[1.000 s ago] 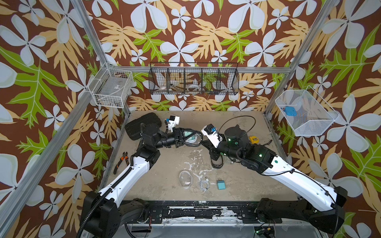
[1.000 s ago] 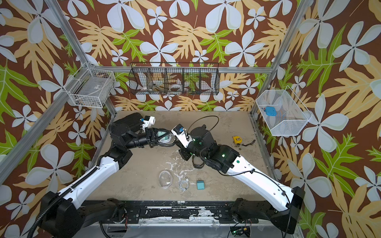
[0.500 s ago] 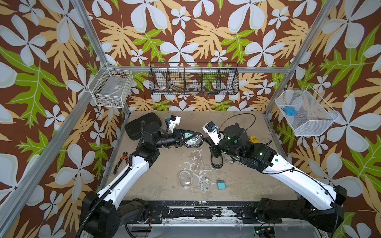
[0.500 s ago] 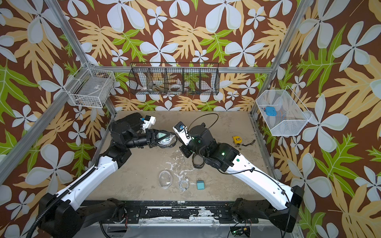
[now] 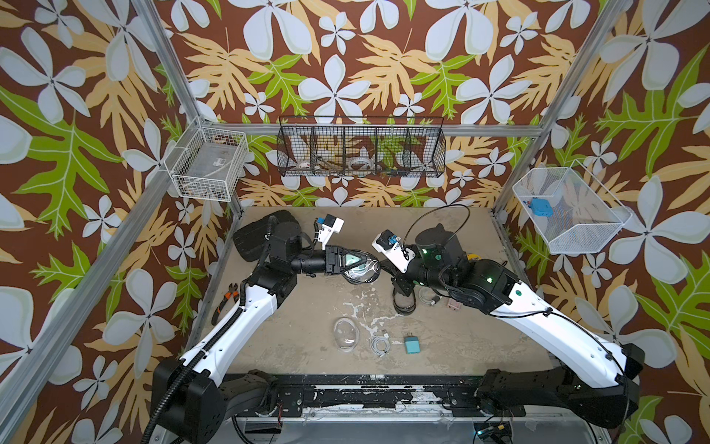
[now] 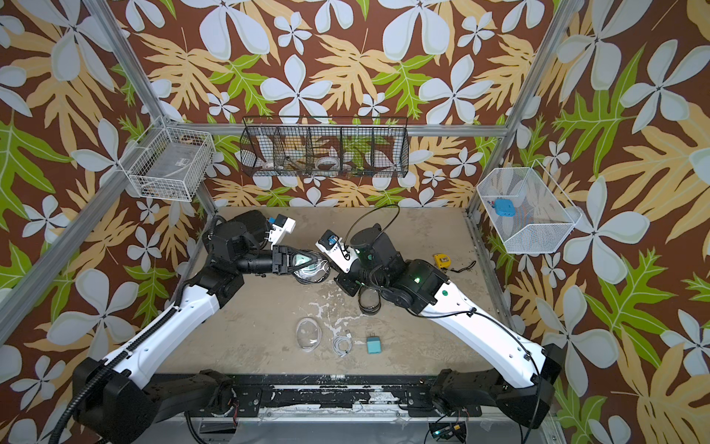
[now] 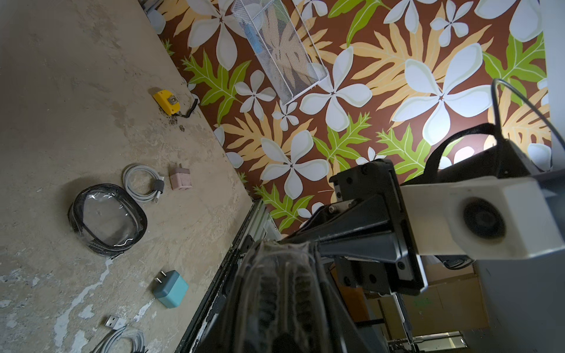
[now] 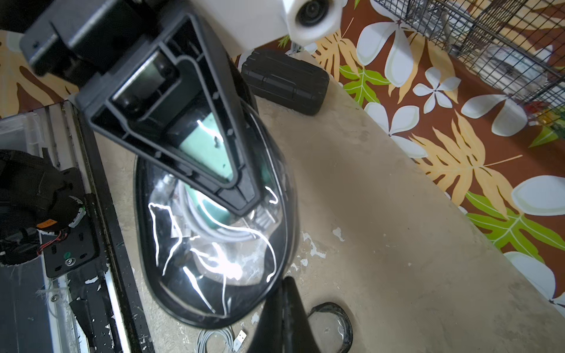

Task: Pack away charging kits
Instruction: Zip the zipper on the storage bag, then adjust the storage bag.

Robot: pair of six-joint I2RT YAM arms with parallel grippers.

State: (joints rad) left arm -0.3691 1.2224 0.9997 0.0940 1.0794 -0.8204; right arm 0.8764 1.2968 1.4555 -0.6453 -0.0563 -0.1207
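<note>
Table: the filled pouch is at its middle, in the left fingers.
Hard case: black and ribbed, well left of the filled pouch. It is plain in the right wrist view and half hidden behind the left arm in both top views.
Left fingers: part-way apart and clamped on the filled pouch, one finger across its clear face.
Right fingers: closed together and empty, just right of the filled pouch's rim. Contact cannot be told.
Filled pouch: black-rimmed. The right wrist view shows the mint plug and coiled white cable inside.
Empty black-rimmed pouch: right of the filled pouch and nearer the robot's base. It is whole in the left wrist view and partly under the right arm in both top views.
Clear pouch: baseward of the filled pouch.
Second cable: farther right of the filled pouch.
Third cable: baseward of the filled pouch.
Teal plug: baseward and right of the filled pouch.
Pink plug: farthest right of the filled pouch.
</note>
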